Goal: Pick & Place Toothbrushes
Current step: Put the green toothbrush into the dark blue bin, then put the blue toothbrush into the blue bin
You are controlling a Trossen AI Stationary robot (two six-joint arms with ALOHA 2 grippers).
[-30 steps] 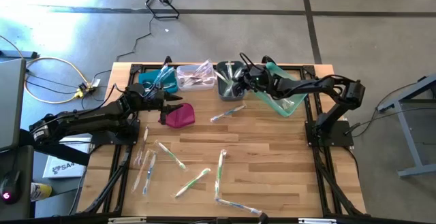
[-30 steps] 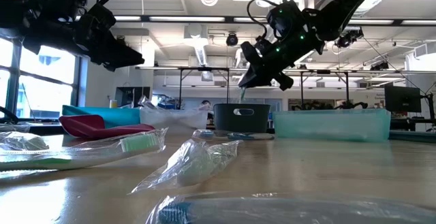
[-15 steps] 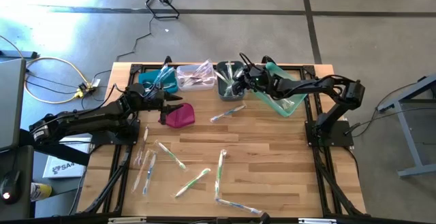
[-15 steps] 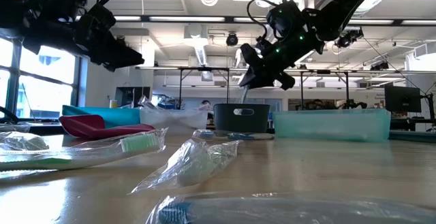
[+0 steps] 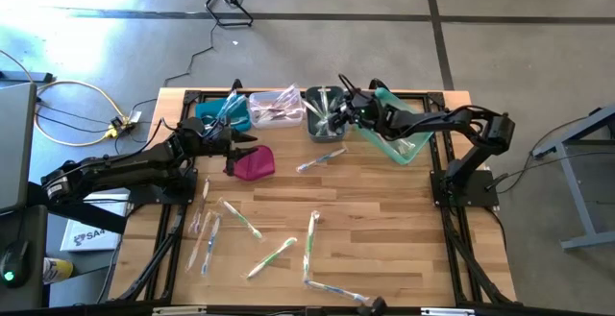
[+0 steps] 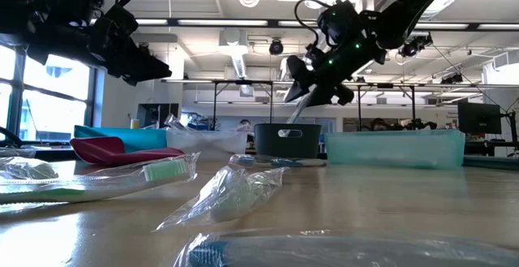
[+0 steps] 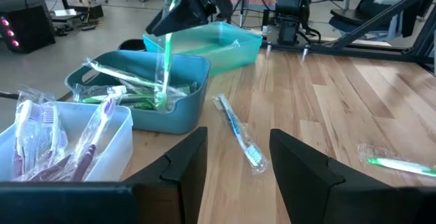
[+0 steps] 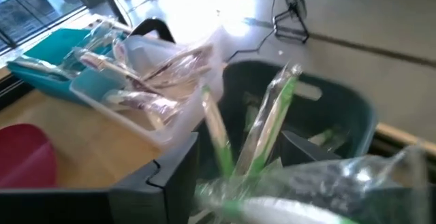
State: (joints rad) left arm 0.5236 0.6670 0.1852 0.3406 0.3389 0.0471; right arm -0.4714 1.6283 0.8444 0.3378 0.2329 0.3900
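Observation:
My right gripper hangs open over the grey bin at the table's far edge. A green toothbrush in a clear wrapper stands slanted below it, its lower end in the bin among other toothbrushes and its upper end between the fingers. My left gripper is open and holds nothing, above the magenta pouch at the far left. Several wrapped toothbrushes lie loose on the near half of the table. My right gripper's open fingers stand on either side of the green toothbrush's upper end. I cannot tell whether a finger touches it. The toothbrush leans with its lower end inside the grey bin.
A blue bin and a clear bin with toothbrushes stand left of the grey bin, and a teal bin right of it under my right arm. One toothbrush lies just in front of the grey bin.
My right gripper has opened above the grey bin and turned a little, staying in place. The green toothbrush has tilted between its fingers and now leans slanted with its lower end in the bin.

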